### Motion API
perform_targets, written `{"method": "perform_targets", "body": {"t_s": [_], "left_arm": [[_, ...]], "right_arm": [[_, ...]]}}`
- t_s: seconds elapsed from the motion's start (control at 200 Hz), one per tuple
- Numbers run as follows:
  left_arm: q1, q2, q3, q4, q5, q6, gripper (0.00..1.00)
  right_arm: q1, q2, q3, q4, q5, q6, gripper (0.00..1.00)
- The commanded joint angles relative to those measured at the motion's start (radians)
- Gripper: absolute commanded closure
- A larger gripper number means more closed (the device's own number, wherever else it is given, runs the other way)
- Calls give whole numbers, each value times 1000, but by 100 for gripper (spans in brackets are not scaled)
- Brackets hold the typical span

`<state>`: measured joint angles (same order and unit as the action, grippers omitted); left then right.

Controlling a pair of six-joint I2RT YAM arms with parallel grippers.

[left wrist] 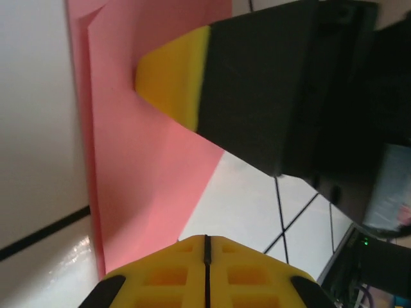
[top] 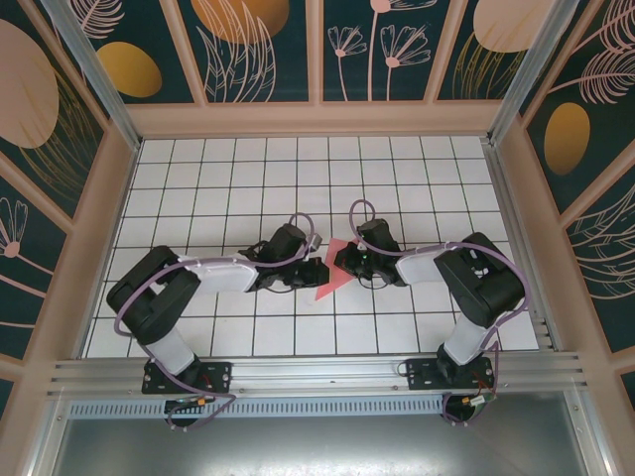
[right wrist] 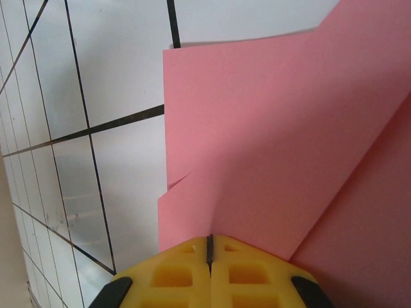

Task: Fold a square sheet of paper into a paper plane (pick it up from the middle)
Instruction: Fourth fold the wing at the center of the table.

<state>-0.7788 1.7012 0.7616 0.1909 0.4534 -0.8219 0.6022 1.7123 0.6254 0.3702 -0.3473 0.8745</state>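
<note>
"Two grippers, top view: where do they stand?"
"Left gripper (top: 316,266) and right gripper (top: 343,260) meet mid tiled table (top: 198,178), over the folded pink sheet of paper (top: 325,285)."
"Left wrist?"
"Own yellow fingers (left wrist: 167,276) are pressed together at the sheet's edge; the right fingertip (left wrist: 172,80) rests on it."
"Right wrist?"
"Fingers (right wrist: 244,273) are likewise closed, tips at the layered sheet."

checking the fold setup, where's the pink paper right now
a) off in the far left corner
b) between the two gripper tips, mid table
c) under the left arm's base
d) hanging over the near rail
b, in the top view the pink paper lies right between the left gripper and the right gripper, both shut with their tips at it.
</note>
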Motion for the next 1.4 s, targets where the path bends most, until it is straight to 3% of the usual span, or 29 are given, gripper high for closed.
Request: {"method": "perform_targets", "body": {"t_s": [0.0,0.245,0.47,0.63,0.836,1.041,1.396], "left_arm": [[-3,62,-16,11,-34,-15,91],[-3,53,-131,-12,-87,-4,99],[-2,52,-144,-15,-90,4,100],[-3,66,-116,-29,-94,13,100],[-3,61,-114,-40,-94,16,100],[-3,57,-142,-45,-97,22,100],[-3,31,-188,-31,-94,15,100]], "right_arm": [[8,40,-30,-82,61,6,94],[8,-15,37,-141,51,-21,92],[21,-117,89,-167,26,-40,91],[70,-69,92,-117,0,-12,92],[104,-12,58,-93,66,8,93],[24,44,65,-127,102,-56,94],[-197,76,81,-99,37,-143,93]]}}
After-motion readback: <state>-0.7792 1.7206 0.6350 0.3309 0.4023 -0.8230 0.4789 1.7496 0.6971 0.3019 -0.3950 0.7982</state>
